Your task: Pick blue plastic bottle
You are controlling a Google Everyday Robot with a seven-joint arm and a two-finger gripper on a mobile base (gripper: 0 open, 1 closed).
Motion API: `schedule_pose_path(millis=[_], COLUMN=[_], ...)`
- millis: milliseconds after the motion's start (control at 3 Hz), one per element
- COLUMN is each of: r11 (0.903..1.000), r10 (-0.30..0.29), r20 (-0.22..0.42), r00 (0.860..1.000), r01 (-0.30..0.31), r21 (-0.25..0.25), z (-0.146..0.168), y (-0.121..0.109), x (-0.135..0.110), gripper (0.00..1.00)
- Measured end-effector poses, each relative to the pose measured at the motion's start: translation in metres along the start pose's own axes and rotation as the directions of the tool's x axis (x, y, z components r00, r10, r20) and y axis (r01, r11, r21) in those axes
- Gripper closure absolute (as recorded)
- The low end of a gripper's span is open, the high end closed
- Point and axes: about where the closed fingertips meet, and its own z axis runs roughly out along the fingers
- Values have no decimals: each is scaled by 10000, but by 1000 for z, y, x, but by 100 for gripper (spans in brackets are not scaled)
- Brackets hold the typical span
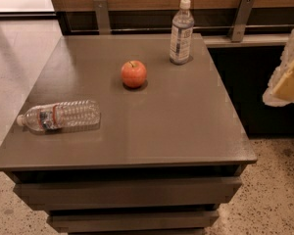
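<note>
Standing bottle [181, 33] back-right of apple [134, 74]; lying bottle [59, 115] front-left; jaws right of table [161, 131].

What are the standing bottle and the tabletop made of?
The blue plastic bottle looks like clear, bluish-tinted plastic: you see through it, and it glints. The tabletop seems smooth grey laminate or painted board, semi-matte, with soft reflections; I cannot tell which. The gripper hangs at the right edge of the view, beyond the tabletop.

Likely an office — speckled floor [277, 180], grey cabinet [152, 126]; pincer [288, 77] at right edge.
</note>
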Motion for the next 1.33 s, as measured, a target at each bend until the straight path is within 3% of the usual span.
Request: schedule_pose_path(millis=[333,667,1333], r11=[10000,9998,9974], r10=[0,107,708], r20=[0,724,2151], r00=[10000,9973,9740], r01=[0,-118,-717], r21=[0,149,-34], z=[0,8,50], y=[0,-13,-49], x=[0,-4,-9], gripper=[0,0,0])
